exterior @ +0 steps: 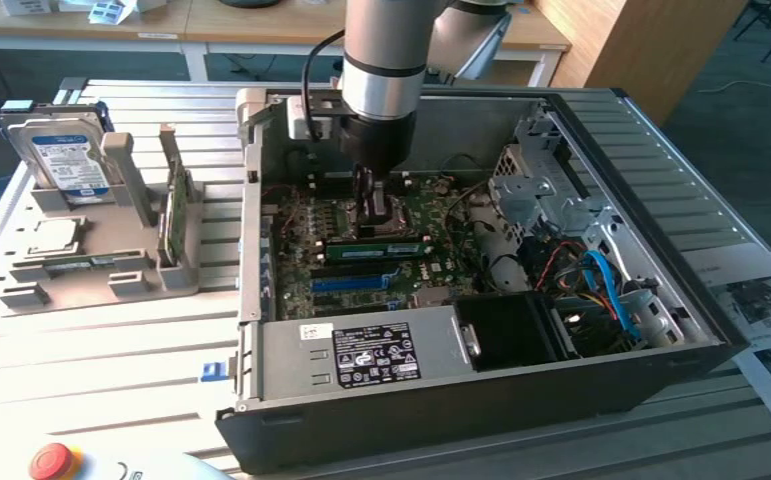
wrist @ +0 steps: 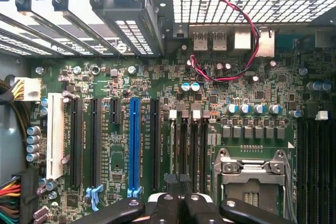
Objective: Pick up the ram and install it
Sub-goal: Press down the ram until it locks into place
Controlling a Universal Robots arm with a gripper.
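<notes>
The tool (exterior: pixel 374 200), fingers pressed together, hangs inside the PC case (exterior: pixel 492 400) at frame centre, above the motherboard (wrist: pixel 157 129). A ram (exterior: pixel 374 243) sits in its slot just below, so install seems at the pressing-in step; next move needs careful, even push.

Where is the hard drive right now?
In the exterior view, the hard drive stands in the grey holder at the exterior view's left, outside the computer case.

Below the jaws, the gripper (wrist: pixel 178 205) is cut off by the wrist view's edge, whether it grips anything cannot be told, and the label print on the power supply (exterior: pixel 358 355) well below the jaws is too small to read.
</notes>
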